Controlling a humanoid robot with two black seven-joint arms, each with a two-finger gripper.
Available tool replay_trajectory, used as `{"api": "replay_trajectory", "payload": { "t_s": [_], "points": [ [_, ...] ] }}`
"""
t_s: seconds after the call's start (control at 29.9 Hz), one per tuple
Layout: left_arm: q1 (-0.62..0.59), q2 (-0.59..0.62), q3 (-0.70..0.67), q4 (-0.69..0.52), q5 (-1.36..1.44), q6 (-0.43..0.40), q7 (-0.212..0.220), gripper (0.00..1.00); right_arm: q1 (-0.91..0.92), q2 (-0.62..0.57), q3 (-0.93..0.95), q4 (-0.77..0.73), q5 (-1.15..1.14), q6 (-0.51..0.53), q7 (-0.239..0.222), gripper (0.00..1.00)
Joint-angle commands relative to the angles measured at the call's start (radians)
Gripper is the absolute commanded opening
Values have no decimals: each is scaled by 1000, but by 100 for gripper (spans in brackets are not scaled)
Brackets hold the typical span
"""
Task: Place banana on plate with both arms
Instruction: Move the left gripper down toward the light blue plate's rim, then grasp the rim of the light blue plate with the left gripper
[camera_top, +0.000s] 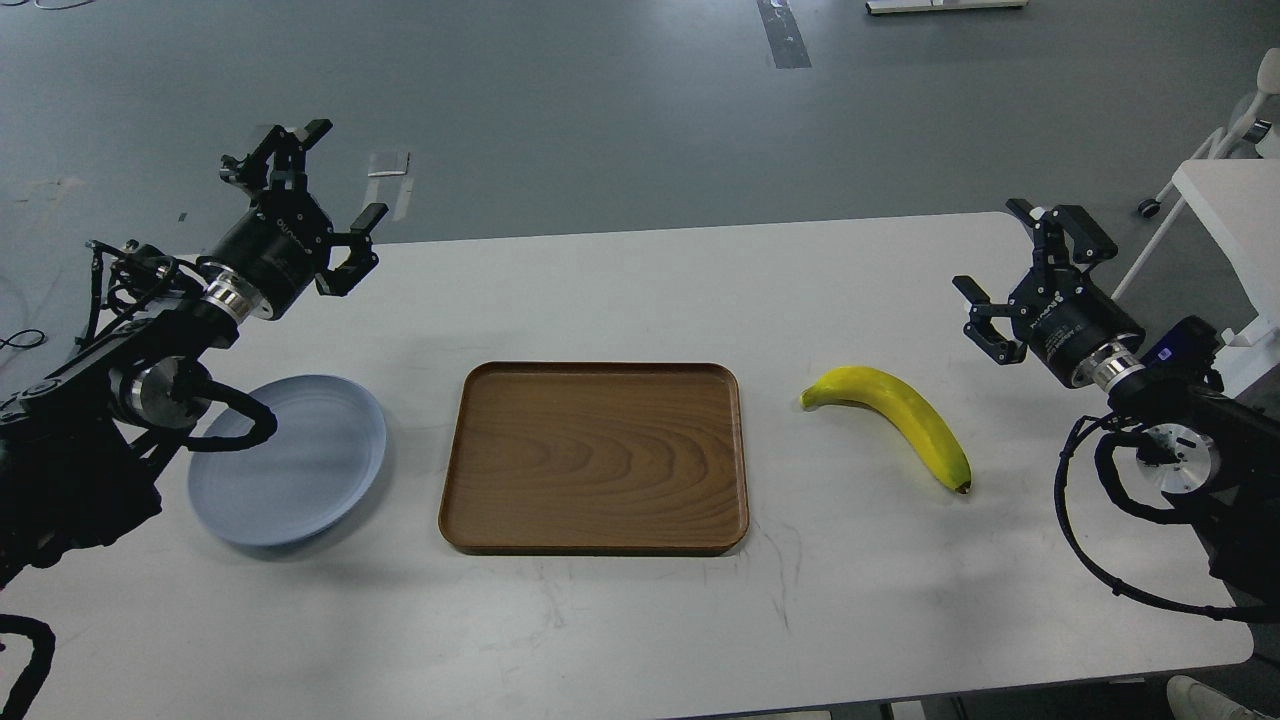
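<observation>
While both pincers, left (330, 190) and right (1030, 265), gape released, the banana (895, 412) lies right of the tray (594, 458).

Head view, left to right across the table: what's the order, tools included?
Left tool → plate → tray → banana → right tool.

On the white table (620, 620) a brown wooden tray (594, 458) sits between the plate (300, 470) on the left and the banana (895, 410) on the right; the left gripper (335, 185) and right gripper (1030, 275) hang spread apart, holding nothing
</observation>
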Motion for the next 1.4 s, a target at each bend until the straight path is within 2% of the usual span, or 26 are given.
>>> {"api": "replay_trajectory", "payload": {
  "t_s": [0.0,0.4,0.5,0.6,0.67,0.74,0.84,0.97,1.07,1.2,1.24,1.3,1.37],
  "points": [
    [8,-3,-8,3,-3,0,-1,100,1,-1,-4,0,0,0,0,100],
    [-12,52,10,3,24,0,7,100,3,-1,-1,0,0,0,0,100],
    [-72,109,11,-20,192,0,-1,100,6,-2,-1,0,0,0,0,100],
    [-110,178,11,-113,411,0,-22,100,7,-4,-1,0,0,0,0,100],
    [-116,271,9,-237,567,0,-69,100,9,-10,-1,0,0,0,0,100],
    [-129,369,9,-413,793,0,-69,100,9,-12,-1,1,0,0,0,100],
    [-127,438,10,-533,1033,0,-69,100,9,-12,-1,1,0,0,0,100],
    [-87,507,36,-607,1353,0,-69,100,9,-12,-2,4,-2,0,0,100],
    [-49,534,87,-603,1532,0,-69,100,9,-13,-2,4,-2,0,0,100],
    [-26,569,222,-533,1646,129,-69,99,7,-12,-2,6,-2,0,0,100],
    [-26,569,222,-532,1646,130,-69,99,7,-12,-2,6,-2,0,0,100],
    [-17,563,300,-454,1640,205,-69,99,6,-10,-4,6,-3,0,0,100],
    [-11,551,343,-372,1628,237,-69,98,6,-10,-4,6,-3,0,0,100]
  ]
}}
